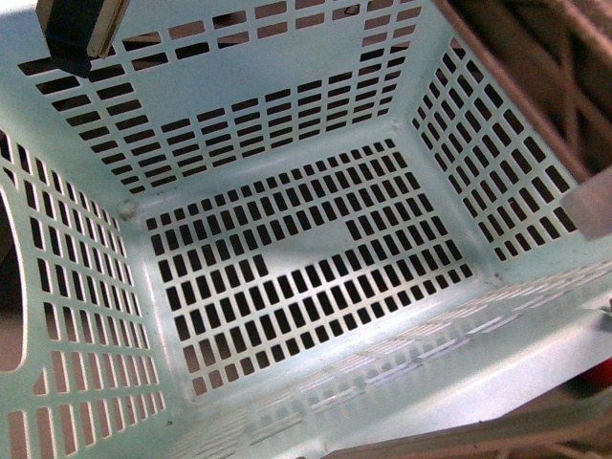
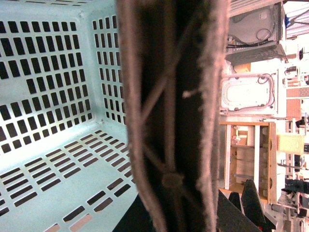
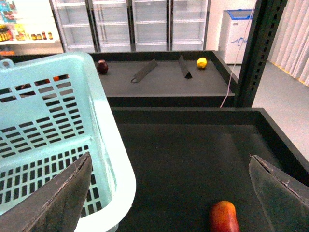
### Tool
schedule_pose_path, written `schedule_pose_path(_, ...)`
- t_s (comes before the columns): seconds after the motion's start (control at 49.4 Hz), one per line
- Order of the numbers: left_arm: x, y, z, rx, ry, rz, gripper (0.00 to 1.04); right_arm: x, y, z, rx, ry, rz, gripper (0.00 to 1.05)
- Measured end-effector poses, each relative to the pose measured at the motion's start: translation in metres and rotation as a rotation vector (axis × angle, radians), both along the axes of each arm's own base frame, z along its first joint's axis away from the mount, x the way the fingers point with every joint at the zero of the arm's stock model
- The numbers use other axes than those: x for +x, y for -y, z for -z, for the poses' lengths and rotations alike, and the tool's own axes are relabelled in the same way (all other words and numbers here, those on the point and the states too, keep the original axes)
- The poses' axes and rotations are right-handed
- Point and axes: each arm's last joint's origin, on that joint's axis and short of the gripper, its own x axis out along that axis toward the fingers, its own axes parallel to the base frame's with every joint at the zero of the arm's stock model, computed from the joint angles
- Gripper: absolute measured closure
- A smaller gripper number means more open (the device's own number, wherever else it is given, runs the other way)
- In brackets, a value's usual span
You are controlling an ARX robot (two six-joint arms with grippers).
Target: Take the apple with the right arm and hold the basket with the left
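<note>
The pale turquoise slotted basket (image 1: 287, 72) fills the front view, seen from above into its bare inside. My left gripper (image 2: 183, 212) is shut on the basket's ribbed rim (image 2: 169, 96), which blocks the middle of the left wrist view, with the basket's inside (image 2: 53, 140) beside it. In the right wrist view the basket's corner (image 3: 108, 125) lies close to one finger (image 3: 58, 198). The red apple with an orange blush (image 3: 224, 217) lies on the black shelf floor, between the fingers and nearer the other one (image 3: 280, 193). My right gripper (image 3: 170, 157) is open and empty above the floor.
The shelf is a black tray with raised walls (image 3: 193, 113). On a further shelf lie a dark red apple (image 3: 102, 66), a yellow fruit (image 3: 202, 62) and two dark dividers (image 3: 144, 71). A black upright post (image 3: 256, 53) stands at the tray's far corner. Glass-door fridges stand behind.
</note>
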Motion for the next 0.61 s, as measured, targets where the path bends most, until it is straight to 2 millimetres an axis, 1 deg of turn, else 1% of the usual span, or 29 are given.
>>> schedule_pose_path(0.223,0.0,0.0,0.0,0.001,0.001,-0.003,0.98,0.0,0.0,0.0,0.009,-0.011,0.013,0.09)
schedule_pose_path(0.284,0.0,0.0,0.0,0.001,0.001,-0.001,0.98,0.001,0.001,0.001,0.056,-0.198,0.143,0.09)
schedule_pose_path(0.324,0.0,0.0,0.0,-0.001,-0.001,-0.001,0.98,0.002,0.004,0.001,0.089,-0.373,0.282,0.09)
schedule_pose_path(0.385,0.0,0.0,-0.001,-0.004,0.001,0.0,0.98,0.004,0.01,0.01,0.098,-0.564,0.422,0.09)
schedule_pose_path(0.466,0.0,0.0,-0.001,-0.003,0.002,0.002,0.98,0.006,0.019,0.025,0.149,-0.656,0.472,0.09)
schedule_pose_path(0.608,0.0,0.0,-0.001,0.0,0.005,-0.003,0.98,0.015,0.034,0.047,0.225,-0.724,0.483,0.09)
